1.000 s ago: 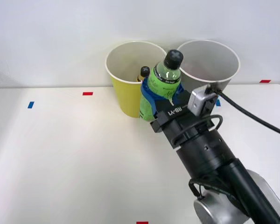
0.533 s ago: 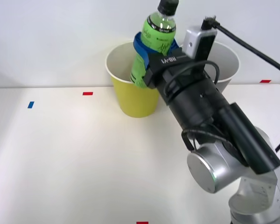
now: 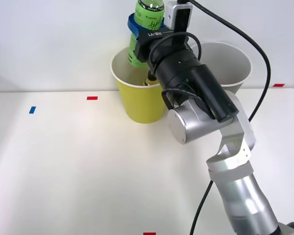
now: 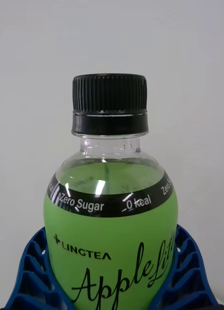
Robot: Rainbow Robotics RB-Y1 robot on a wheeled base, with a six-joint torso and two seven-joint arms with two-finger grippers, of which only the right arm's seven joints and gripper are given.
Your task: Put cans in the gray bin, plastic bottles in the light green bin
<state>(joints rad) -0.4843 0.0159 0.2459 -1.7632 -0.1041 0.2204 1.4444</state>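
Gripper (image 3: 144,30) clasps green bottle (image 3: 146,19) over lime bin (image 3: 130,100); tilted release could clip the far rim.

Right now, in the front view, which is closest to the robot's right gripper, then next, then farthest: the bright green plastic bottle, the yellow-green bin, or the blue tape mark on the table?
1. Bright green plastic bottle: clamped in the right gripper.
2. Yellow-green bin: directly below.
3. Blue tape mark: far out on the robot's left.
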